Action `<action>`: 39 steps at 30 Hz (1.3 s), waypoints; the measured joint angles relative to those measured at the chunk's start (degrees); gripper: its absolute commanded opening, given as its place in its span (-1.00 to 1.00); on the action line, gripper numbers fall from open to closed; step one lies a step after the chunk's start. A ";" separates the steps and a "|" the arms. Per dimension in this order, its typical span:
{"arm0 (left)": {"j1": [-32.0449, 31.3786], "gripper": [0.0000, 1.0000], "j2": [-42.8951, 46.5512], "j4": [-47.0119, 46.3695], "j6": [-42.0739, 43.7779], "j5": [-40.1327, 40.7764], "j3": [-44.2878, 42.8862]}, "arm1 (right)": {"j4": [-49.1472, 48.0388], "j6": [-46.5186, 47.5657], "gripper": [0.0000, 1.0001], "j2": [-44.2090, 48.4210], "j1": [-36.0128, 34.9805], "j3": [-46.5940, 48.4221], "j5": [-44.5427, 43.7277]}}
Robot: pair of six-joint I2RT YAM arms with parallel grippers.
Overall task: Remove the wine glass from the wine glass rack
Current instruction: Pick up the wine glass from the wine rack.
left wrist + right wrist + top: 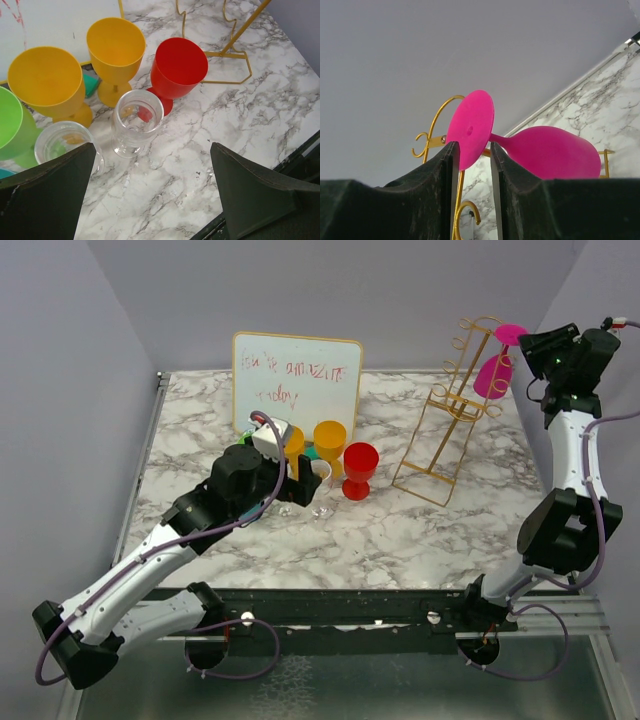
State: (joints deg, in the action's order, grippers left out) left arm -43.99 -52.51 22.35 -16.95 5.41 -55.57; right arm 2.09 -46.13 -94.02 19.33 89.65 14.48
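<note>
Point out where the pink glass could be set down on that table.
The near marble, between the red glass and the front edge, is bare, as is the strip right of the rack. Around the yellow glass, before the whiteboard, it is crowded.

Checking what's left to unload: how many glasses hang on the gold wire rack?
1. The pink plastic wine glass hangs near the top of the tall gold wire rack, the right claw by its foot. No others visible.
</note>
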 measured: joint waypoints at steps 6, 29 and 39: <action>0.02 0.98 -0.96 0.00 0.04 -2.05 -0.02 | -1.95 -0.61 -0.33 -0.17 0.46 0.00 0.00; 0.02 0.98 -1.07 -0.04 0.52 -3.72 -0.04 | -5.29 -5.16 -0.77 -2.38 1.18 -0.09 1.49; 0.02 0.98 0.04 -0.44 0.46 -3.67 -0.07 | -5.86 -6.56 -0.99 -2.36 1.70 -0.15 2.16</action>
State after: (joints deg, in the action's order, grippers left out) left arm -43.97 -52.47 21.91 -16.49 1.74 -55.64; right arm -3.77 -52.69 -96.38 21.04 89.49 16.64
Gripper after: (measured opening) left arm 0.989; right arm 0.028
